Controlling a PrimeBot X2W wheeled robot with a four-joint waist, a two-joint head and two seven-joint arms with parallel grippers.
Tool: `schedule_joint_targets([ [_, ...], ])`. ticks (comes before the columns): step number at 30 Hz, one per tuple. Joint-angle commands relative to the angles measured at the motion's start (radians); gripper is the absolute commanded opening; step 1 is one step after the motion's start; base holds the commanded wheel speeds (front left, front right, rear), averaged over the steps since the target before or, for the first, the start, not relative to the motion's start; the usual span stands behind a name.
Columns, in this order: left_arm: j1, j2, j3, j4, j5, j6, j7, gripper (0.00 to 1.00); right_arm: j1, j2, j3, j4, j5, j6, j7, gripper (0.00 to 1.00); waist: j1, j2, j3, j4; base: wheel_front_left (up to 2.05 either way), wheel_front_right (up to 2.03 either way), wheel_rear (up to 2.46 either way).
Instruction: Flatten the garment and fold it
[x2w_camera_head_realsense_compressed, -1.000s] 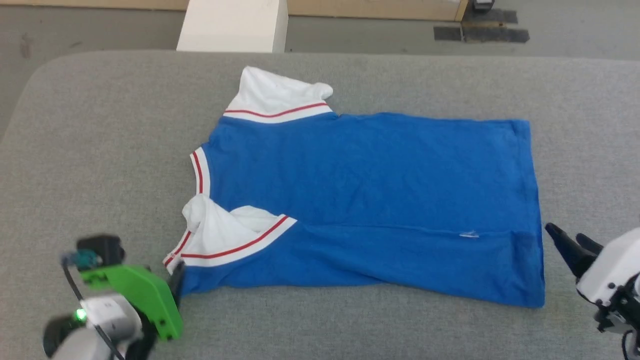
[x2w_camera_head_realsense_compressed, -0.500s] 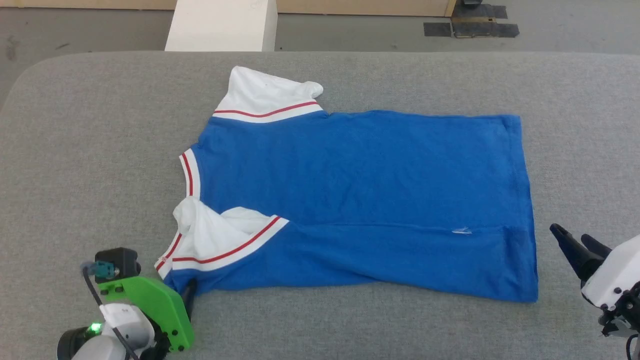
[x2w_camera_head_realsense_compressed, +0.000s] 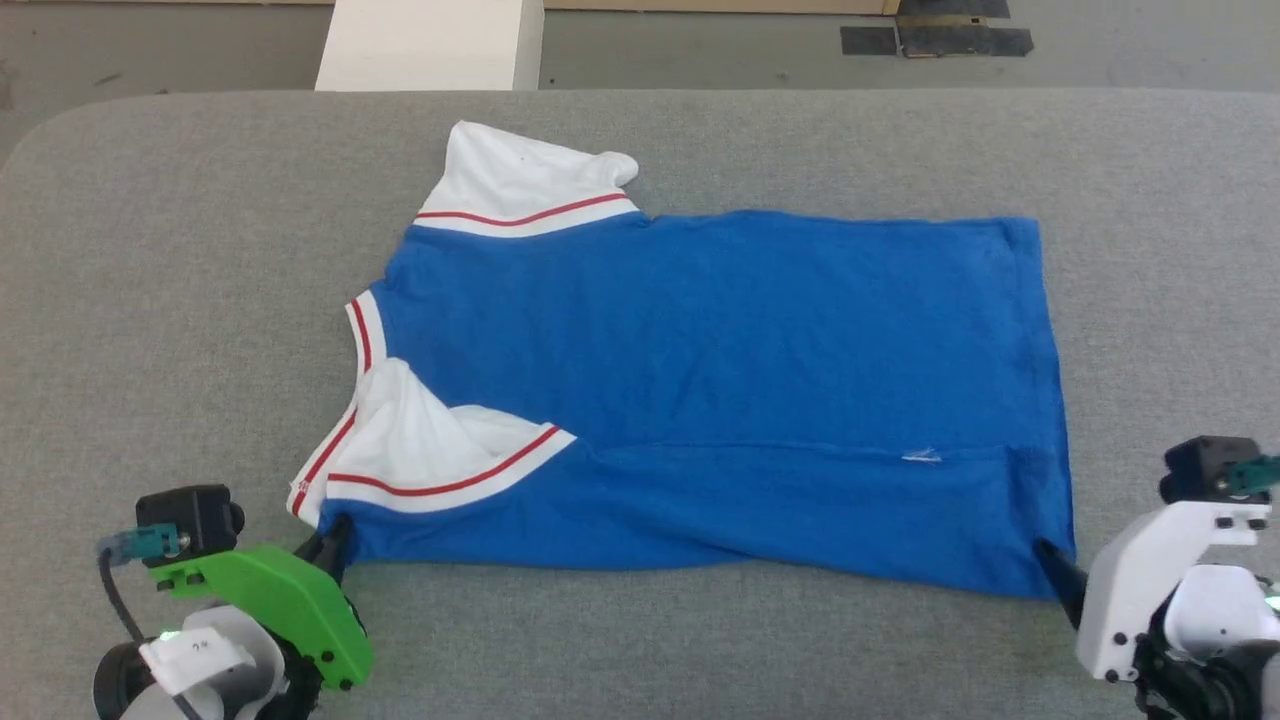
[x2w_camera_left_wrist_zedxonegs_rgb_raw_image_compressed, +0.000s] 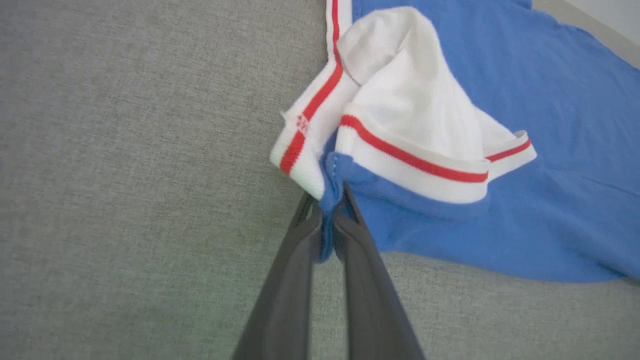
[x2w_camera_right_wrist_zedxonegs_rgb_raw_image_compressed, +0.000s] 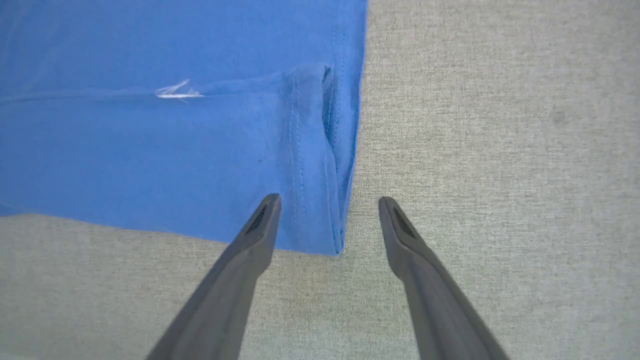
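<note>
Royal-blue jersey T-shirt with white, red-striped sleeves (x2w_camera_head_realsense_compressed: 720, 390) lies spread at the centre of the grey fabric surface (x2w_camera_head_realsense_compressed: 150, 300). The left gripper (x2w_camera_left_wrist_zedxonegs_rgb_raw_image_compressed: 327, 220), its fingers apart a second ago, now clamps the shirt's 7 o'clock shoulder corner. The right gripper (x2w_camera_right_wrist_zedxonegs_rgb_raw_image_compressed: 327, 201), newly arrived, straddles the 5 o'clock hem corner with fingers apart, so a fold is probably next.

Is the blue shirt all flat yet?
Not quite. The garment lies spread out, but its near white sleeve is bunched and folded over.

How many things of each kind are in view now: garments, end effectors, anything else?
garment: 1
end effectors: 2, left end effector shut on garment, right end effector open
white block beyond table: 1
total: 4
</note>
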Motion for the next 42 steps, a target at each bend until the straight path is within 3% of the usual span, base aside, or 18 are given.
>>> schedule_joint_targets([
  [1,0.021,0.008,0.005,-0.025,-0.004,0.012,0.000,0.00,-0.016,0.000,0.011,0.023,-0.027,-0.002,0.001,1.00,0.0000,0.0000,0.008,0.008,0.00,0.00,0.00],
  [9,0.044,0.012,-0.001,-0.094,0.000,0.041,0.017,0.00,-0.088,-0.003,0.025,0.158,-0.110,-0.002,-0.019,1.00,0.0000,0.0000,0.029,0.025,0.00,0.00,0.00],
  [11,0.044,0.010,-0.004,-0.095,-0.002,0.041,0.019,0.00,-0.097,-0.004,0.031,0.183,-0.104,-0.002,-0.010,0.31,0.0000,0.0000,0.029,0.026,0.00,0.00,0.00],
  [12,0.043,0.008,-0.004,-0.094,-0.003,0.040,0.017,0.00,-0.102,-0.006,0.033,0.191,-0.097,-0.002,-0.010,0.02,0.0000,0.0000,0.028,0.025,0.00,0.00,0.00],
  [13,0.042,0.006,-0.003,-0.092,-0.005,0.039,0.016,0.00,-0.106,-0.008,0.032,0.196,-0.090,-0.002,-0.008,0.00,0.0000,0.0000,0.026,0.025,0.00,0.00,0.00],
  [19,0.046,0.021,0.030,-0.087,-0.023,0.045,0.017,0.00,-0.123,-0.061,0.012,0.167,-0.007,-0.002,0.014,0.00,0.0000,0.0000,-0.011,0.022,0.00,0.00,0.00],
  [24,0.093,0.057,0.067,-0.137,-0.039,0.085,0.048,0.00,-0.089,-0.115,-0.033,0.069,0.038,-0.002,0.099,0.00,0.0000,0.0000,-0.049,0.021,0.00,0.00,0.00],
  [28,0.153,0.069,0.060,-0.179,-0.052,0.121,0.096,0.00,-0.021,-0.120,-0.058,0.021,0.049,-0.002,0.171,0.00,0.0000,0.0000,-0.062,0.026,0.00,0.00,0.00],
  [31,0.178,0.052,0.036,-0.176,-0.074,0.119,0.120,0.00,0.026,-0.096,-0.070,0.011,0.047,-0.002,0.193,0.00,0.0000,0.0000,-0.065,0.029,0.00,0.00,0.00],
  [32,0.180,0.042,0.026,-0.160,-0.082,0.114,0.125,0.11,0.040,-0.084,-0.072,0.016,0.044,-0.002,0.196,0.00,0.0000,0.0000,-0.068,0.029,0.00,0.00,0.00],
  [33,0.179,0.031,0.019,-0.143,-0.090,0.108,0.127,0.43,0.049,-0.075,-0.070,0.019,0.040,-0.002,0.189,0.00,0.0000,0.0000,-0.071,0.030,0.00,0.00,0.00],
  [34,0.176,0.023,0.014,-0.129,-0.096,0.102,0.127,0.96,0.053,-0.066,-0.072,0.024,0.040,-0.002,0.179,0.00,0.0000,0.0000,-0.073,0.029,0.00,0.00,0.00],
  [35,0.173,0.017,0.009,-0.112,-0.100,0.096,0.128,1.00,0.057,-0.056,-0.073,0.031,0.040,-0.002,0.172,0.20,0.0000,0.0000,-0.077,0.028,0.00,0.00,0.00],
  [36,0.170,0.014,0.007,-0.099,-0.103,0.092,0.128,1.00,0.058,-0.052,-0.070,0.034,0.038,-0.002,0.163,1.00,0.0000,0.0000,-0.081,0.027,0.00,0.00,0.00],
  [42,0.119,0.036,0.053,-0.113,-0.067,0.079,0.057,1.00,0.030,-0.037,-0.086,-0.002,0.055,-0.002,0.095,1.00,0.0000,0.0000,-0.099,0.022,0.00,0.00,0.00],
])
